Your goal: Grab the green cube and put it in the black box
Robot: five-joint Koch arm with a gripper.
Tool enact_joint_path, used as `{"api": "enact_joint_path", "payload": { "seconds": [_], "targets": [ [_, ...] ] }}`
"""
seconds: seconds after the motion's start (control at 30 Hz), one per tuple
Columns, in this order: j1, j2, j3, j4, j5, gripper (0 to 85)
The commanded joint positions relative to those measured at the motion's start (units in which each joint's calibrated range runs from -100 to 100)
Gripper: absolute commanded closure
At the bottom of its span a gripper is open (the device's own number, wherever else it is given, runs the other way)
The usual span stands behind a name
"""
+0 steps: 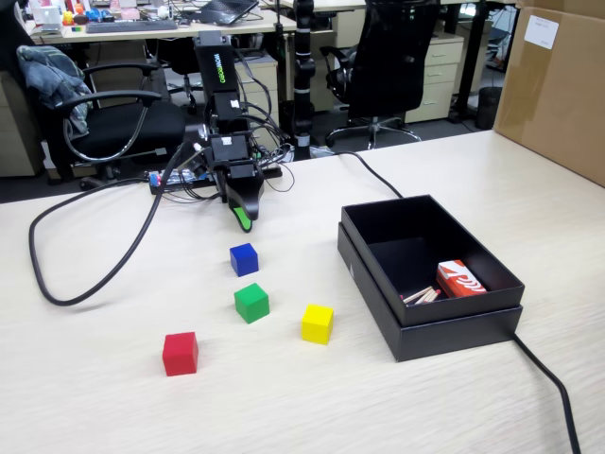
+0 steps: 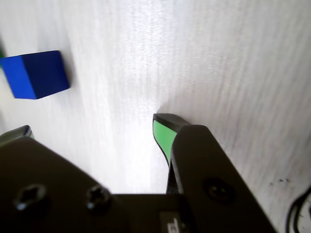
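The green cube [image 1: 251,303] sits on the pale wooden table, in front of the blue cube [image 1: 244,259]. The black box [image 1: 364,270] stands to the right in the fixed view, open on top. My gripper [image 1: 243,219] hangs tip-down near the arm's base, behind the blue cube and well short of the green cube. In the wrist view the gripper [image 2: 92,128] is open. Its green-padded fingertip [image 2: 163,133] and the other tip stand wide apart over bare table. The blue cube [image 2: 36,74] lies ahead to the left. The green cube does not show clearly there.
A yellow cube [image 1: 317,323] and a red cube [image 1: 180,353] lie near the green one. The box holds a red-and-white packet [image 1: 460,279] and wooden sticks [image 1: 423,296]. A black cable [image 1: 57,274] loops at left. A cardboard box [image 1: 558,85] stands at back right.
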Motion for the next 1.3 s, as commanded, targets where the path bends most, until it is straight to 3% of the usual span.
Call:
{"api": "enact_joint_path", "payload": {
  "seconds": [0.0,0.2,0.5,0.97,1.27],
  "targets": [
    [0.05,1.46,7.02,-7.3,1.81,37.8],
    [0.44,6.16,21.89,-21.21,2.88,37.9],
    [1.07,21.42,48.09,-31.84,1.12,38.3],
    [-1.61,64.22,81.73,-32.44,-5.03,38.2],
    [-3.27,90.96,96.6,-32.44,-6.94,38.0]
  ]
}}
